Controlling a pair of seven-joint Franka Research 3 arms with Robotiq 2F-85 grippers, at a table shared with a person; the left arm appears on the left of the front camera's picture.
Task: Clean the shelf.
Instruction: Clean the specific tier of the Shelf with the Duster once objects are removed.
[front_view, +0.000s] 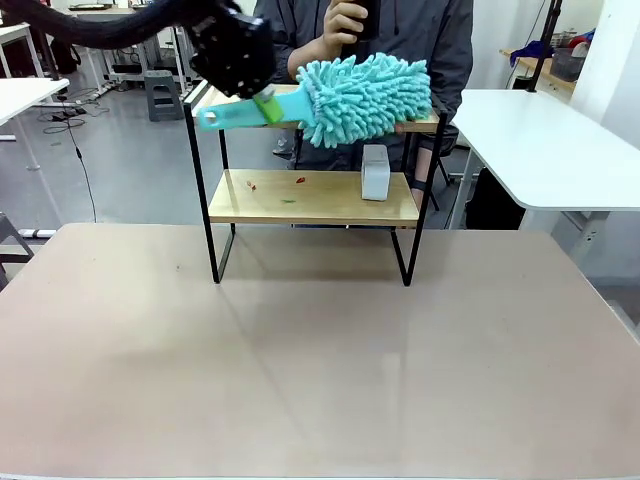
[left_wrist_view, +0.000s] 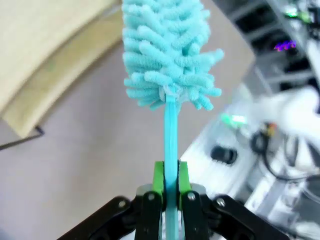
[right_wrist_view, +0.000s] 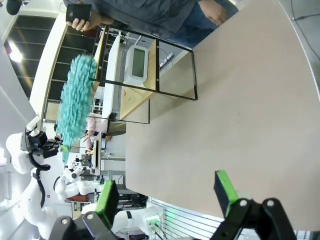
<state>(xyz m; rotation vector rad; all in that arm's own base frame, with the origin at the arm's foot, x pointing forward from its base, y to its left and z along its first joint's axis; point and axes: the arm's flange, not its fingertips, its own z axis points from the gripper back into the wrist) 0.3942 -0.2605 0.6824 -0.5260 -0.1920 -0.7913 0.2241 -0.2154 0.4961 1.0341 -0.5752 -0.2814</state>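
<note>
Shelf (front_view: 320, 205) stands at the far middle of the bench (front_view: 320, 380), a person (front_view: 440, 40) close behind it. Left claw (left_wrist_view: 171, 179) clamped on the flat handle of a teal fluffy duster (front_view: 365, 98). Duster head over the right half of the top board, contact unclear. Lower board: small white box (front_view: 375, 172) to the right, a few coloured scraps (front_view: 300, 181) further left. Right claw (right_wrist_view: 166, 191) gaping wide, holding nothing, above bare bench, well apart from the shelf.

Shelf (front_view: 320, 207) stands upright on the desk's (front_view: 300, 370) far side: two pale boards, thin black frame, small scraps (front_view: 300, 180) on the lower.
</note>
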